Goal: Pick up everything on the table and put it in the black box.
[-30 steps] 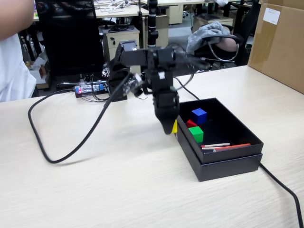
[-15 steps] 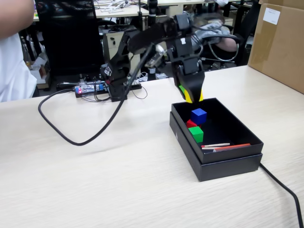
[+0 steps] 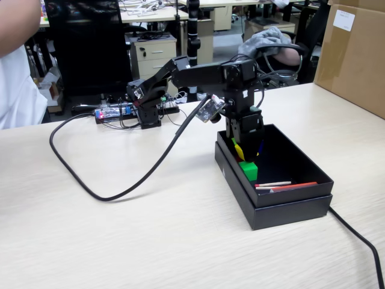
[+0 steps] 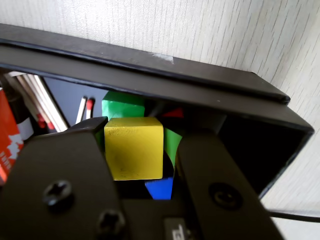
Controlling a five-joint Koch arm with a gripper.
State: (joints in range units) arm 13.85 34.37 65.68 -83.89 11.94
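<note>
The gripper (image 4: 142, 165) hangs inside the black box (image 3: 301, 189), jaws clamped on the yellow cube (image 4: 134, 148), which sits between the two black fingers in the wrist view. In the fixed view only a sliver of that cube (image 3: 239, 150) shows below the wrist.

To finish the step well, judging from this position: lower until the cube is just above the box floor, keep clear of the near wall, pick a bare patch beside the green cube (image 3: 248, 170), then part the jaws and lift straight up.

Hard to make out: the blue cube (image 4: 161, 189) appears only as a corner under the yellow one, the red cube (image 4: 173, 113) as a thin edge beyond it. The arm hides both in the fixed view. The red and white sticks (image 3: 283, 185) lie against the box's front wall. The table (image 3: 150, 235) around the box shows no cube
</note>
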